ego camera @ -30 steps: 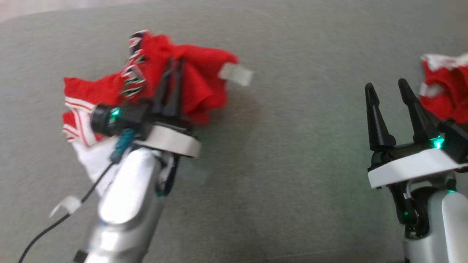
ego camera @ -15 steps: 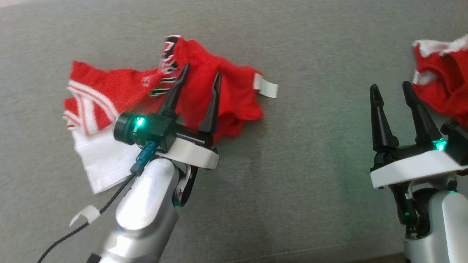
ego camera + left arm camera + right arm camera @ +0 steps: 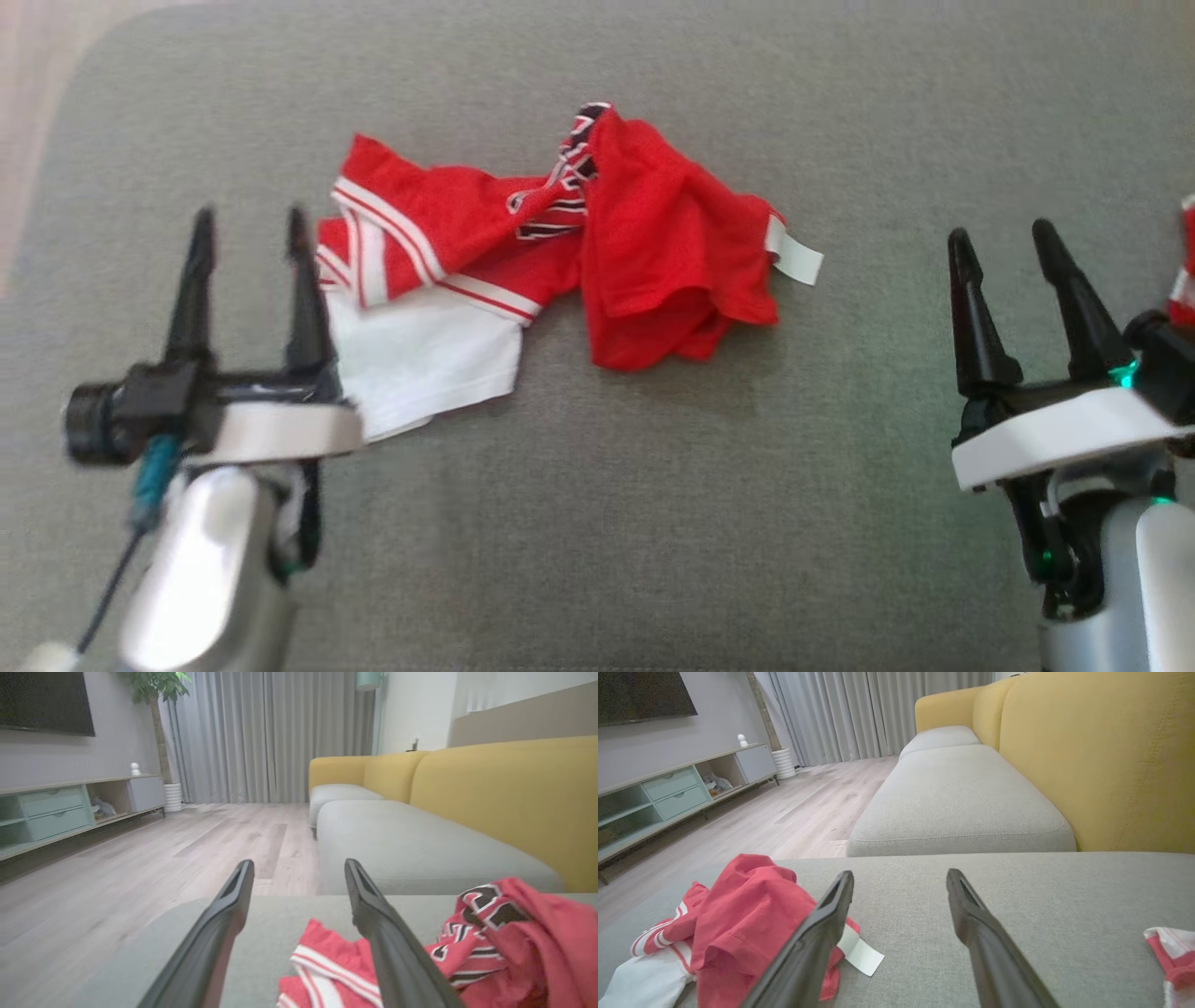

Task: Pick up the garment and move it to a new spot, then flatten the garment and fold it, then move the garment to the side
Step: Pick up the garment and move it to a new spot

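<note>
A crumpled red and white garment (image 3: pixel 560 252) with white stripes and a white tag lies on the grey cushion (image 3: pixel 653 485). It also shows as a rumpled garment (image 3: pixel 490 947) low right in the left wrist view and as a garment (image 3: pixel 738 924) low left in the right wrist view. My left gripper (image 3: pixel 247 224) stands open just left of the garment's white part, holding nothing. My right gripper (image 3: pixel 1004 238) stands open well to the garment's right, nothing between its fingers.
A second red and white cloth (image 3: pixel 1184 280) lies at the cushion's far right edge, beside my right wrist. The cushion's left edge meets a pale wood floor (image 3: pixel 37 112). A yellow sofa back (image 3: pixel 1101 756) rises behind the grey seats.
My left gripper let go of the garment, opened and drew back to the left. The garment now lies loose on the cushion. The camera shifted, so the cushion and both cloths slid right in the picture.
</note>
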Controlling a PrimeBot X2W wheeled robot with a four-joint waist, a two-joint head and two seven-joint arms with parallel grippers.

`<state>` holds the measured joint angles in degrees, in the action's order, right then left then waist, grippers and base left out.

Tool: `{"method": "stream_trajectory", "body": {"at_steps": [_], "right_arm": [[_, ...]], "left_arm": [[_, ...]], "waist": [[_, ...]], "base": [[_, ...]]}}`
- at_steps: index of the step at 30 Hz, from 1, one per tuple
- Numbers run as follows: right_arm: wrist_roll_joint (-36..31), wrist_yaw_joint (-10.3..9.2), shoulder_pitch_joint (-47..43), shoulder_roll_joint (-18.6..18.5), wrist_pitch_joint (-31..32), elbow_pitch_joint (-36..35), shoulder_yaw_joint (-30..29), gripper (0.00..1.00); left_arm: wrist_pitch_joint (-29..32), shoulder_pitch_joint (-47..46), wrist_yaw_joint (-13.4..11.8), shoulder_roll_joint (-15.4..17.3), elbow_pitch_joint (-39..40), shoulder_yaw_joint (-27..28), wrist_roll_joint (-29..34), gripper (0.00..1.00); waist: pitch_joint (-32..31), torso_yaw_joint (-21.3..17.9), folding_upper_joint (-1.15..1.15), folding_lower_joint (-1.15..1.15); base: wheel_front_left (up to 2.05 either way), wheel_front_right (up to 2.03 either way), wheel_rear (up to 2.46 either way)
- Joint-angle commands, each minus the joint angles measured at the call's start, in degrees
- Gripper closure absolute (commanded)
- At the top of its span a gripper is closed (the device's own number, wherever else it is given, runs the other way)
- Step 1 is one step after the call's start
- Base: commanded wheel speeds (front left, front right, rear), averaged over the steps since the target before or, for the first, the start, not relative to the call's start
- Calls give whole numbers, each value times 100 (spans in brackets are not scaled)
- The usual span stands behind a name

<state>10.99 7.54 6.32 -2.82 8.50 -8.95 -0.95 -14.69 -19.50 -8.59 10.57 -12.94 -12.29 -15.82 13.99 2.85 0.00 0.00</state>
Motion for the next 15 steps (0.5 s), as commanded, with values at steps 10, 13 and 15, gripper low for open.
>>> {"method": "stream_trajectory", "body": {"at_steps": [10, 13, 15], "right_arm": [[-95, -5, -166, -6, 120, -190, 178, 0], [-49, -5, -314, -6, 115, -169, 186, 0], [-32, -5, -405, -6, 116, -156, 193, 0]], "left_arm": [[619, 551, 68, 655, 435, 355, -180, 0], [778, 817, 14, 681, 639, 300, -166, 0], [897, 978, -40, 665, 768, 231, -140, 0]], "waist": [[-353, 88, 0, 0], [-487, 25, 0, 0], [-578, -1, 0, 0]], "base": [[0, 0, 0], [0, 0, 0], [0, 0, 0]]}}
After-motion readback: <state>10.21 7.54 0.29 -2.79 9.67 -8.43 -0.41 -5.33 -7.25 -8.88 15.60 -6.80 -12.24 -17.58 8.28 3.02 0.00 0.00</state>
